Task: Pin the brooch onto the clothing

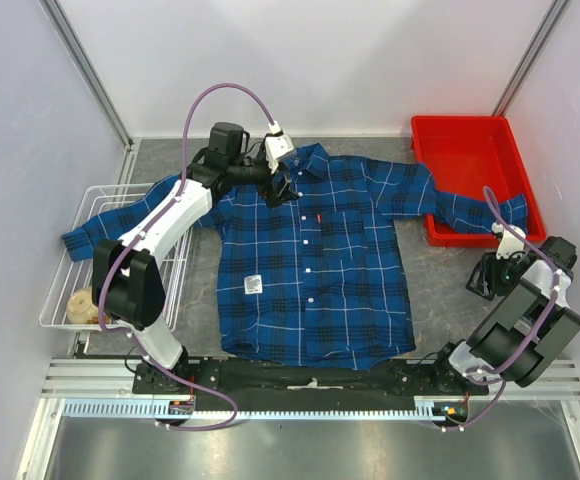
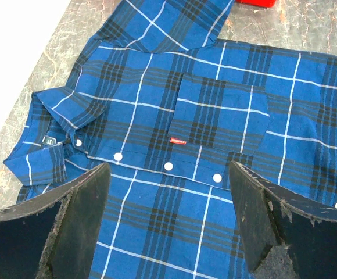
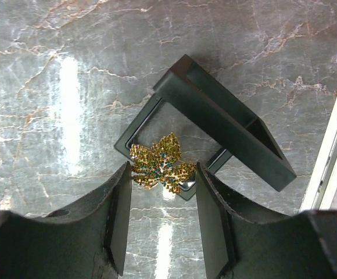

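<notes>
The right gripper's two dark fingers (image 3: 119, 221) were seen at the very bottom of the right wrist view, pointed down at the grey marbled table (image 3: 70, 87). The brooch (image 3: 161, 160), a gold leaf set with small green stones, was found between them, resting on a small black frame (image 3: 226, 125) that lay on the table. The right gripper (image 3: 161, 171) was half closed, each finger drawn up against one edge of the leaf; whether the leaf was truly pinched could not be told.

In the overhead view the shirt (image 1: 310, 260) was spread flat, front up and buttoned, in the middle of the table, well apart from the brooch, which was kept off to its right. One sleeve was draped into a red tray (image 1: 470, 150), the other over a white wire basket (image 1: 80, 290). A white label (image 1: 253, 285) was seen low on the front.

The left gripper (image 2: 168, 168) was held above the shirt near the collar (image 2: 58, 116), its fingers spread wide and nothing between them. The chest pocket (image 2: 221, 116) and a small red tag (image 2: 178, 140) were framed beneath it.
</notes>
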{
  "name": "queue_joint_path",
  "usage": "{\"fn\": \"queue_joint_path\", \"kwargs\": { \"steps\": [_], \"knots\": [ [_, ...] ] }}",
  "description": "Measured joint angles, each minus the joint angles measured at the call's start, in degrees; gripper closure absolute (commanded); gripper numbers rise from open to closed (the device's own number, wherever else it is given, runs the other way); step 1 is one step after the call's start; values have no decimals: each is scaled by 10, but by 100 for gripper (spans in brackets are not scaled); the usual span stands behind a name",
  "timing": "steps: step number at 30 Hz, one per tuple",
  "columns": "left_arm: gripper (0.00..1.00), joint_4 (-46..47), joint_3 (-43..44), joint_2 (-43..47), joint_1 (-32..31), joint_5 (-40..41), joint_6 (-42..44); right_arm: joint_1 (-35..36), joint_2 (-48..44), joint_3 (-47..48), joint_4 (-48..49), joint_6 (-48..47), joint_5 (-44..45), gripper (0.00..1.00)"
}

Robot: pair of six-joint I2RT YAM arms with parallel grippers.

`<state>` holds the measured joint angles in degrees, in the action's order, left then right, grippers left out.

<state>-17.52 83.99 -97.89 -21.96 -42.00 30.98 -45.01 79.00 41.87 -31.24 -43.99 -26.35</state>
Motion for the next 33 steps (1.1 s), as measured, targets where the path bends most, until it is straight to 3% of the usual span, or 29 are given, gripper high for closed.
{"fn": "queue_joint_path", "kwargs": {
  "steps": [18, 24, 33],
  "knots": [
    [11, 1, -23, 2, 0, -17, 9, 23, -86, 14, -115, -8, -70, 58],
    [10, 6, -41, 5, 0, -44, 26, 85, -112, 42, -147, 3, -83, 57],
    [11, 30, -107, 48, 0, -98, 110, 283, -81, 149, -146, 81, -89, 57]
  ]
}}
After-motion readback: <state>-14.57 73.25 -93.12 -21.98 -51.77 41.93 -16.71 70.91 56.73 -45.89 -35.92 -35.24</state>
